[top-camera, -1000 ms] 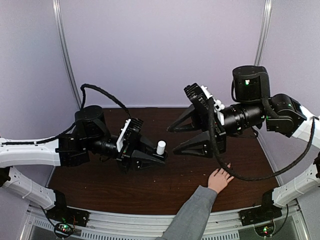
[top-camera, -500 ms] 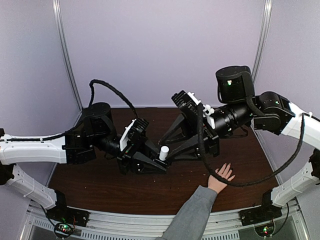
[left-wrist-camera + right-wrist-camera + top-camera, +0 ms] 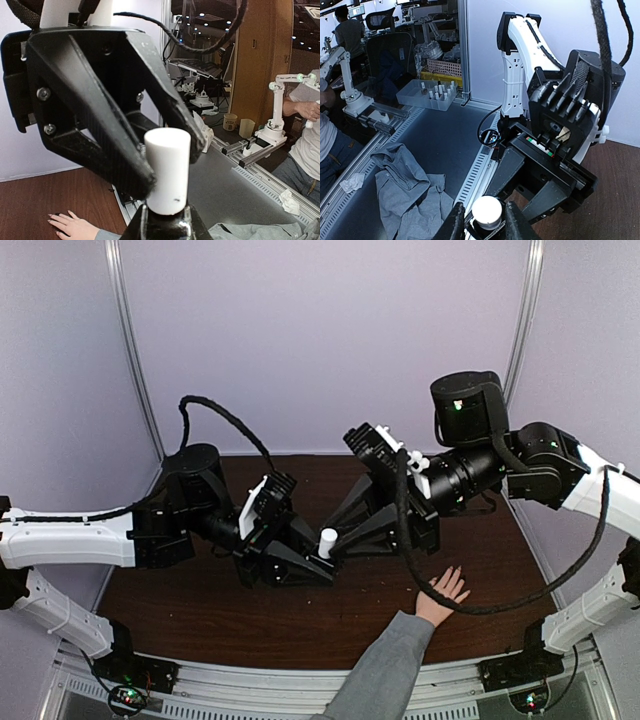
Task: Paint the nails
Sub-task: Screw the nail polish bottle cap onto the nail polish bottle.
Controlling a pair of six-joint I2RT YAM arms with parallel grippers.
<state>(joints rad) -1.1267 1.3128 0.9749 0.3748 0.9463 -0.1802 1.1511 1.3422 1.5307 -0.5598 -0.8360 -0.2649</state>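
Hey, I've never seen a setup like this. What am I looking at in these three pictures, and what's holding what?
Two robot arms sit at a brown table. One picture looks down from above; the other two come from cameras on each wrist. The left gripper is shut on a white-capped bottle. The right gripper straddles the cap; it is closing but does not pinch yet. A person's hand rests flat on the table, fingers spread.

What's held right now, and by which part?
Left gripper grips the polish bottle by its dark body. Right gripper's fingers flank the white cap; they are closing but do not grip it yet.
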